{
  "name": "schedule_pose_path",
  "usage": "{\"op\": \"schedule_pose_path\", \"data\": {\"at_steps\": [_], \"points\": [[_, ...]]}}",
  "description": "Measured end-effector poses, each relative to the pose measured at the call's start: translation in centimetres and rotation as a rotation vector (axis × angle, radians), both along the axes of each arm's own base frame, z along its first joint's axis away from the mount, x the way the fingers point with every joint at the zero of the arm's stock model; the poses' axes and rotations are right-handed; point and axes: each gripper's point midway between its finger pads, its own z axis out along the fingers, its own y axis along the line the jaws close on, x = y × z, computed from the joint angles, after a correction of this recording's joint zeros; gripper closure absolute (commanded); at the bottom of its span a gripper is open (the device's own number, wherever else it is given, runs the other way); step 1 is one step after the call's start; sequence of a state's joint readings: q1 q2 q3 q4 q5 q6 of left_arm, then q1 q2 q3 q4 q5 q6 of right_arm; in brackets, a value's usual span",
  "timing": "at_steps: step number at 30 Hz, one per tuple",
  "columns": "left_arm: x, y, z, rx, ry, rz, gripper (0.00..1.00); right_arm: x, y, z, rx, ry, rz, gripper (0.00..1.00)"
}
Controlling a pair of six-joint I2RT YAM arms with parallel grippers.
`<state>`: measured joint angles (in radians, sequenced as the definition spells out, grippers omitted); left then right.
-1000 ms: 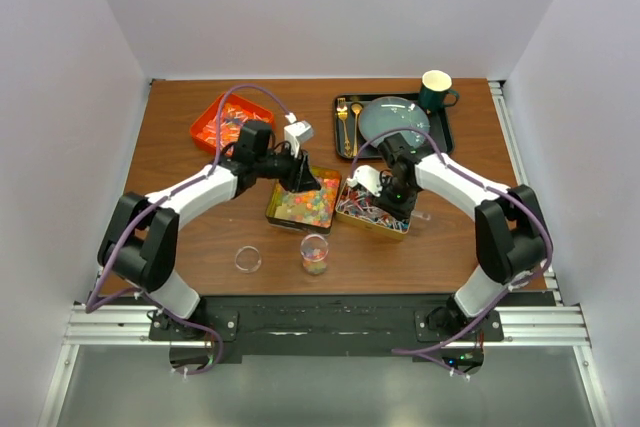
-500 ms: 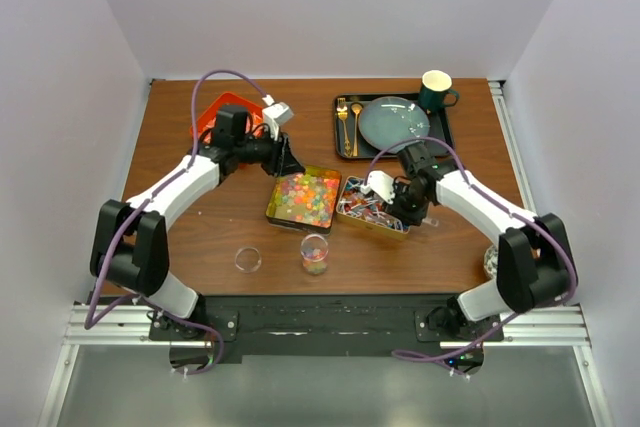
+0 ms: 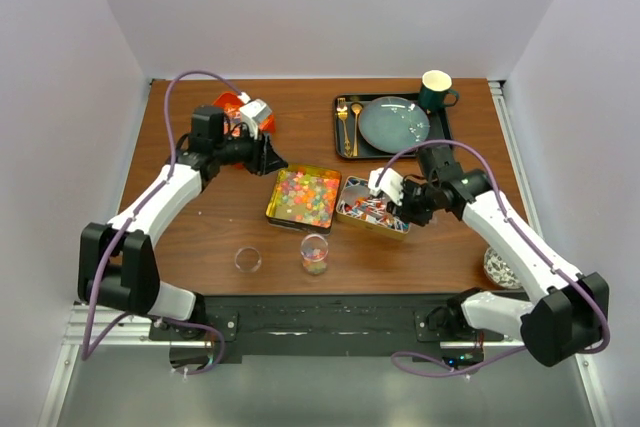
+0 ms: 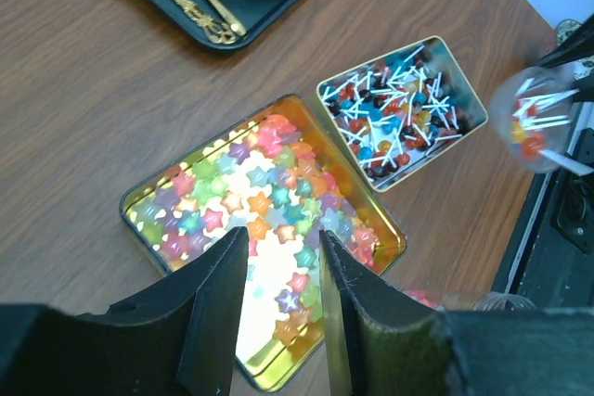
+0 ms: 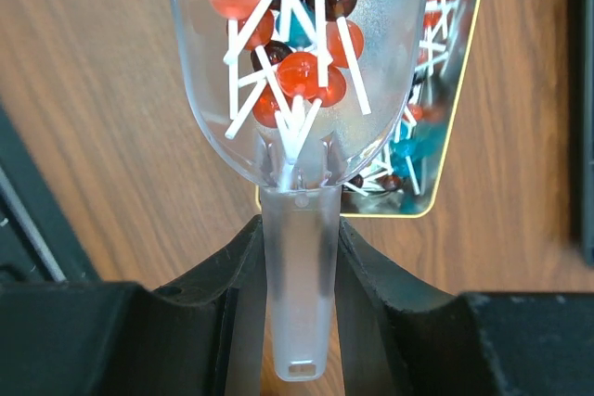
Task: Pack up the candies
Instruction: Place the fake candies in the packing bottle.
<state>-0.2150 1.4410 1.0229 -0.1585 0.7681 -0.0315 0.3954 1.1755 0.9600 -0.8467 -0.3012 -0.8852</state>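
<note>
In the right gripper [image 5: 297, 261], the scoop [image 5: 298, 322] of candies [image 5: 302, 73] points outward.

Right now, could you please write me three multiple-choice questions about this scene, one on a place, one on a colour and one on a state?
1. Seen from the top camera, where is the lollipop tin relative to the star-candy tin?
A. Stacked on top of it.
B. Just to its right.
C. Just to its left.

2. What colour are the lollipop sticks?
A. Gold.
B. Black.
C. White.

3. What state is the right gripper in?
A. Shut on the handle of a clear scoop loaded with lollipops.
B. Open and empty.
C. Shut with nothing in it.

Answers:
1 B: the two tins sit side by side in the top view.
2 C: white sticks show in both wrist views.
3 A: the right wrist view shows the jaws clamped on the handle.
</note>
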Motion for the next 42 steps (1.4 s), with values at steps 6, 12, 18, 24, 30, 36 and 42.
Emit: {"op": "schedule_pose_path", "data": {"at_steps": [6, 12, 18, 24, 30, 36, 42], "points": [[-0.1, 2.9, -0.6, 0.009, 0.004, 0.082, 0.58, 0.0, 1.7, 4.2, -0.014, -0.026, 0.115, 1.0], [-0.6, 4.8, -1.8, 0.007, 0.026, 0.142, 0.58, -2.1, 3.3, 5.3, -0.1, 0.031, 0.26, 1.0], [-1.1, 6.2, -1.9, -0.009, 0.024, 0.197, 0.58, -2.5, 3.4, 4.5, -0.257, 0.101, 0.324, 1.0], [-1.6, 7.2, -1.3, -0.029, -0.01, 0.238, 0.58, -2.8, 4.6, 5.0, -0.38, 0.064, 0.412, 1.0], [-1.9, 7.9, -1.2, -0.046, -0.02, 0.271, 0.58, -2.4, 5.7, 5.4, -0.459, 0.01, 0.462, 1.0], [-1.5, 8.6, -0.6, -0.058, -0.045, 0.302, 0.58, -1.6, 6.3, 4.9, -0.561, -0.022, 0.491, 1.0], [-1.3, 8.7, -0.4, -0.064, -0.057, 0.31, 0.58, -0.6, 7.2, 5.6, -0.632, -0.088, 0.503, 1.0]]}}
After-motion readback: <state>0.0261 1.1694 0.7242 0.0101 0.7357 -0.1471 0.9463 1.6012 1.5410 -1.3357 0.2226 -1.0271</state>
